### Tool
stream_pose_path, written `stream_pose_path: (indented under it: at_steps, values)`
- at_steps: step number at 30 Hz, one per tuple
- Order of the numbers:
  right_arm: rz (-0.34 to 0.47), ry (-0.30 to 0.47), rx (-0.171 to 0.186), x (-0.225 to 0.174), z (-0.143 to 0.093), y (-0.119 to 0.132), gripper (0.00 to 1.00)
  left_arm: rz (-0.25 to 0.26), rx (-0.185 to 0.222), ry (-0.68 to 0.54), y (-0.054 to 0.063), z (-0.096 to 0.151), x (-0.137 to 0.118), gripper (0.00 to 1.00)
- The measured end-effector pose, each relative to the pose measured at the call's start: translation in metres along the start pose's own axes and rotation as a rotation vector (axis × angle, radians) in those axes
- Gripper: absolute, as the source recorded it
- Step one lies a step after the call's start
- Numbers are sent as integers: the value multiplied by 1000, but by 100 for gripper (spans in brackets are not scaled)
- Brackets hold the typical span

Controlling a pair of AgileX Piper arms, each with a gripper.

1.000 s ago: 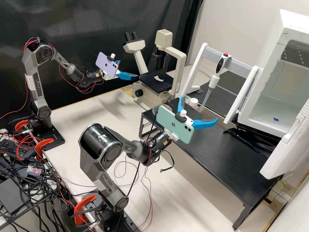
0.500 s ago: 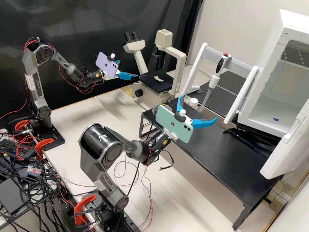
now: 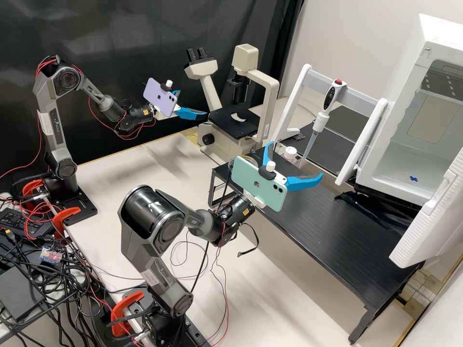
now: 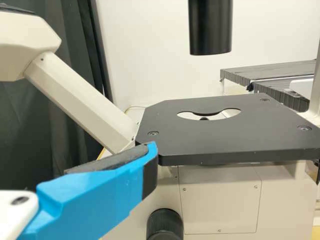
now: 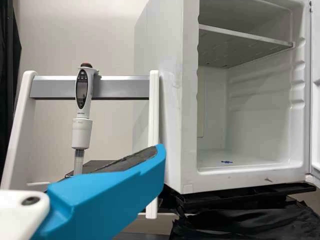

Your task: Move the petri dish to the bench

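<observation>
Over the ribbed black table (image 3: 337,231), the blue-fingered right gripper (image 3: 296,159) gaped near a round clear petri dish (image 3: 250,159), the matching left gripper (image 3: 193,103) spread wide by the beige microscope (image 3: 270,101).

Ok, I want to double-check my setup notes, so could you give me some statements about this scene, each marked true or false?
1. The pipette hangs upright on the rack's rail. True.
2. The right gripper is shut. False: its fingers are spread wide apart.
3. The left gripper is near the microscope. True.
4. The door of the white cabinet is closed. False: it stands open.
5. The green phone partly hides the petri dish. True.
</observation>
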Motion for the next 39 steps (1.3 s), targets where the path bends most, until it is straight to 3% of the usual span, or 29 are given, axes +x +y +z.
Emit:
stream_pose_path:
  at_steps: [5, 12, 16, 24, 30, 34, 39]
  values:
    - [2, -11, -7, 0, 0, 0, 100, 0, 0, 0, 0, 0, 0, 100]
    - [-125, -182, -101, 23, 5, -3, 100, 0, 0, 0, 0, 0, 0, 100]
    - [-106, -189, -120, 43, 6, 2, 100, 0, 0, 0, 0, 0, 0, 100]
    - [-94, -201, -114, 82, 4, 11, 100, 0, 0, 0, 0, 0, 0, 100]
    - [-56, -166, -90, 85, -4, 11, 100, 0, 0, 0, 0, 0, 0, 100]
    - [24, -167, -45, 82, -11, 9, 100, 0, 0, 0, 0, 0, 0, 100]
    - [88, -129, -45, 70, -15, 6, 100, 0, 0, 0, 0, 0, 0, 100]
